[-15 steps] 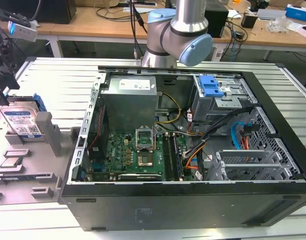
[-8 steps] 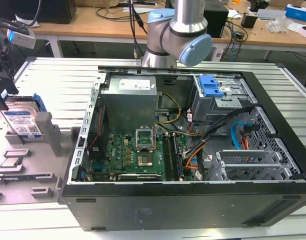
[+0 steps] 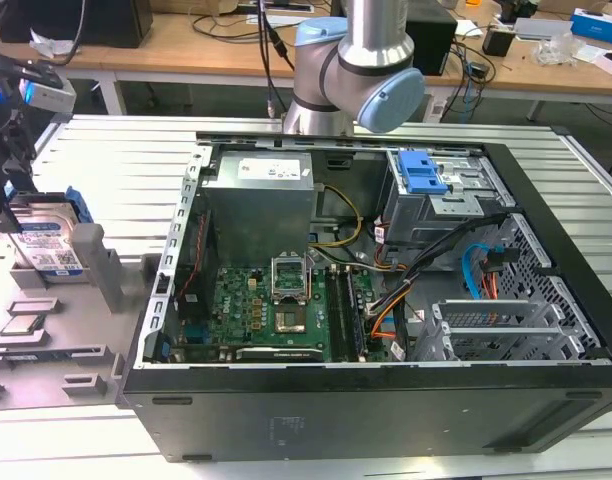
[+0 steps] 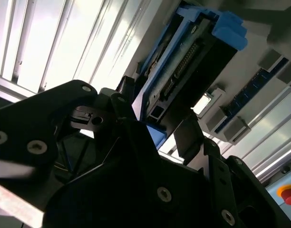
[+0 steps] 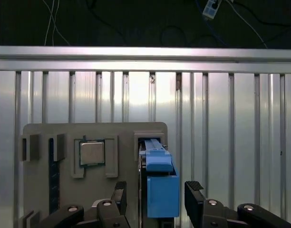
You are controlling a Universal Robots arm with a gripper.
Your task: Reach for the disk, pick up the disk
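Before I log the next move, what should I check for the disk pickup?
1. Gripper open: ok, jaws spread.
2. Disk between the fingers: ok in both wrist views.
3. Fingers touching the disk: not ok, a gap shows on each side.
4. Disk seated on edge in the grey holder: ok, also in the exterior view.
5. Disk lifted: not ok, it sits in its slot.
6. Fingers low enough on the disk for a firm grip: cannot tell.
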